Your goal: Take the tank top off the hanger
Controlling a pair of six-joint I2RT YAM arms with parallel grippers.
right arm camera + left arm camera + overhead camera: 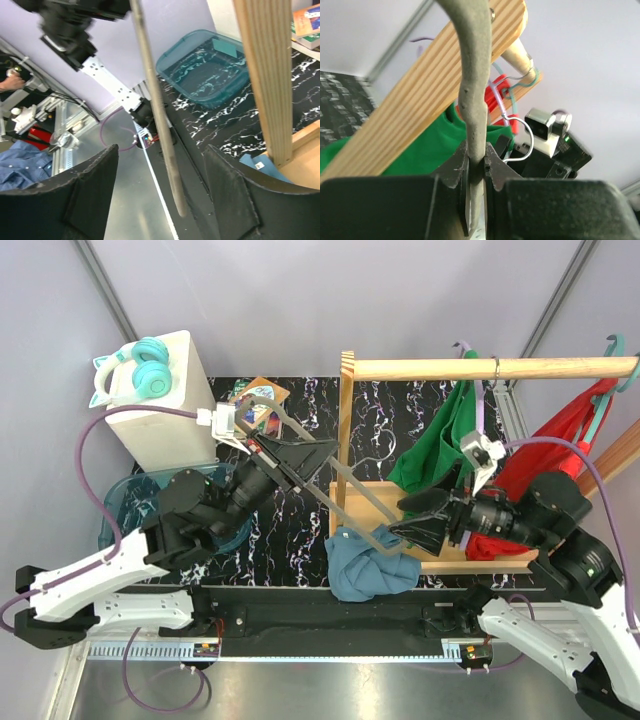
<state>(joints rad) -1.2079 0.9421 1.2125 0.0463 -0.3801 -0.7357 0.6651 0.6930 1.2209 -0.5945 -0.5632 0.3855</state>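
Left gripper (318,452): clamped tight on the grey hanger (362,500); in the left wrist view the fingers (454,167) pressed on both sides of the hanger's bar (472,75), with no gap to either side.
Right gripper (405,518): spread wide and holding nothing; in the right wrist view the two black fingers (85,195) stood far apart.
Hanger position: tilted; one end was up near the white box (165,390), and the far end sloped down toward the rack base (470,558).
Hanger relative to right fingers: one thin grey arm of the hanger (152,90) passed through the gap between the fingers; it touched neither finger.
Tank top (362,575): a blue garment, bunched in a heap at the near table edge (260,590), directly below the hanger's low end; just left of the right gripper's fingertips and outside their gap.
Tank top to hanger: the cloth lay well below the hanger's low end, not touching it.
Tank top in right wrist view: only a small blue patch (252,161) with a white tag, at the foot of the wooden post (265,75), beside the right-hand finger (235,195) and not between the fingers.
Rack: a wooden rail (490,368) carried a green garment (440,440) and a red garment (555,435) on their own hangers.
Other items: teal bin (125,508) on the table's left; teal headphones (145,365) on top of the white box.
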